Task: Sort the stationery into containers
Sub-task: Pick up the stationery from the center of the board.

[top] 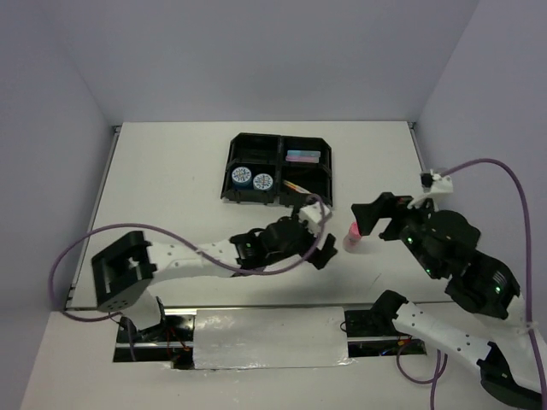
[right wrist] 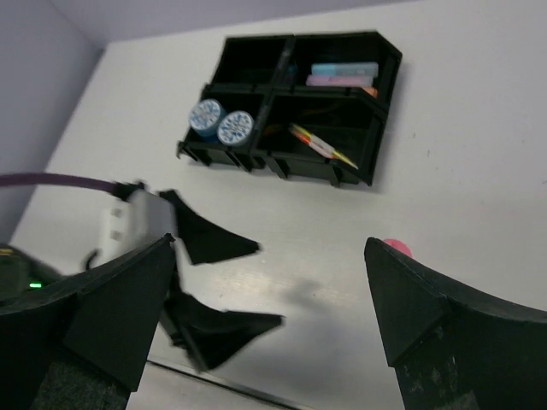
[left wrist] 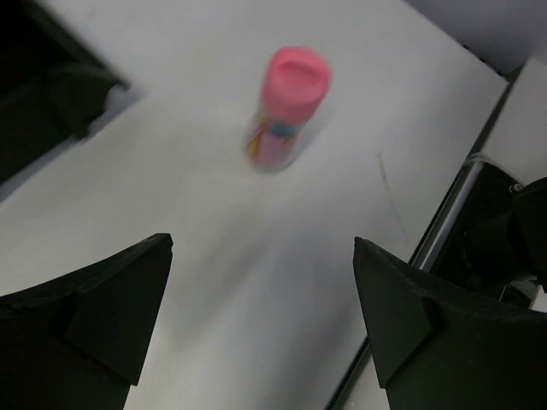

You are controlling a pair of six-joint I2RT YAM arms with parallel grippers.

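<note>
The black tray [top: 229, 166] holds two blue-and-white tape rolls [top: 250, 178] in its near-left compartment, pastel markers [top: 302, 156] in the far-right one and thin pens [top: 295, 186] in the near-right one. A pink-capped bottle [top: 351, 237] stands upright on the table between the two arms. My left gripper [top: 328, 236] is open and empty, just left of the bottle [left wrist: 286, 107], which stands ahead of the left gripper [left wrist: 262, 242]. My right gripper [top: 364, 219] hangs open and empty just above and right of the bottle. In the right wrist view only the bottle's cap [right wrist: 396, 248] shows beside a finger.
The tray's far-left compartment [right wrist: 252, 61] looks empty. The right wrist view also shows the tray [right wrist: 282, 162], the rolls [right wrist: 220, 121] and the left gripper [right wrist: 261, 286]. A purple cable [top: 487, 166] loops above the right arm. Walls close in the table's sides and back.
</note>
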